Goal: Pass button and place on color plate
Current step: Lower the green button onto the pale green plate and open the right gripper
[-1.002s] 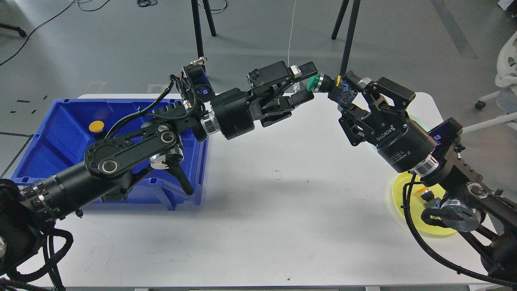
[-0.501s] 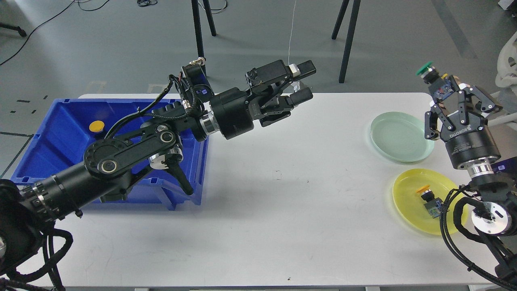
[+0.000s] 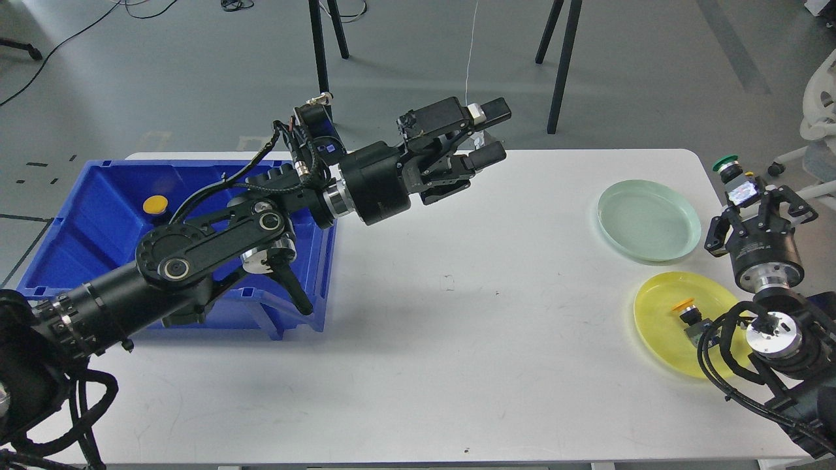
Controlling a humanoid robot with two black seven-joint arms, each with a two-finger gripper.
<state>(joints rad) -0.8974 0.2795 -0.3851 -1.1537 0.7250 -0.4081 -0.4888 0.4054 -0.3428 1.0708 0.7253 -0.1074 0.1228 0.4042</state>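
Since the frame before, the right gripper has come lower and a little more to the right, so it now stands beside the right edge of the white table, just to the right of the green plate. It points forward, about level, and its two fingers are closed on the body of the green button; the green cap is at the far end, beyond the fingertips. The button is up in the air, not over any plate, and it touches nothing except the gripper.

The left gripper has not moved; it hangs above the far edge of the table, near the middle, with its jaws apart and nothing between them.

The yellow plate lies close in front of the green plate, near the right edge of the table. On it lies a yellow button, partly hidden by the cables of the right arm. At the left side stands the blue bin, and inside it, near the far wall, one more button with a yellow cap is visible
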